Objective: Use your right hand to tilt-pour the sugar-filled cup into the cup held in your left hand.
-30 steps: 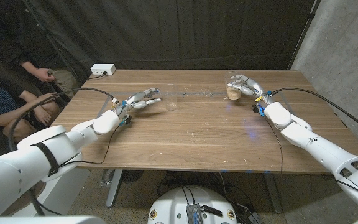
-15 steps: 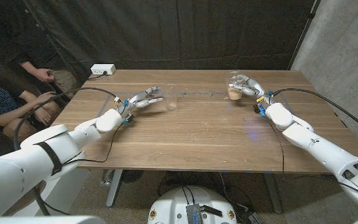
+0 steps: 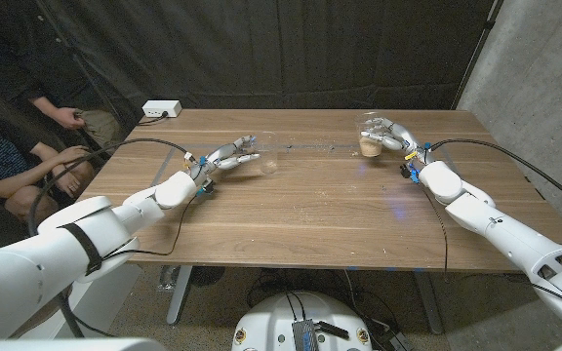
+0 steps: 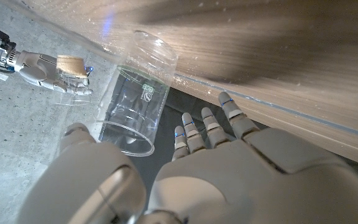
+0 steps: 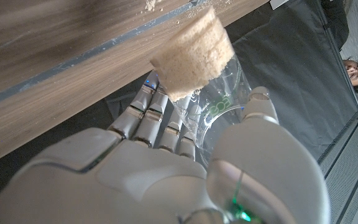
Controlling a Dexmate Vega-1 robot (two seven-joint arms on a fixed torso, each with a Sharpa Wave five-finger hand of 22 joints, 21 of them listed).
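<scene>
Left robot hand [image 3: 224, 156] edged closer to empty cup [image 3: 268, 153], right robot hand [image 3: 386, 134] gripping sugar cup [image 3: 367, 136]

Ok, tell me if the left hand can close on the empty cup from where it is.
Not yet. The left hand sits open right beside the empty cup, fingers and thumb spread just short of it in the left wrist view, with nothing between them.

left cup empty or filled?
Empty. The clear cup by the left robot hand shows nothing inside; table grain visible through it.
</scene>
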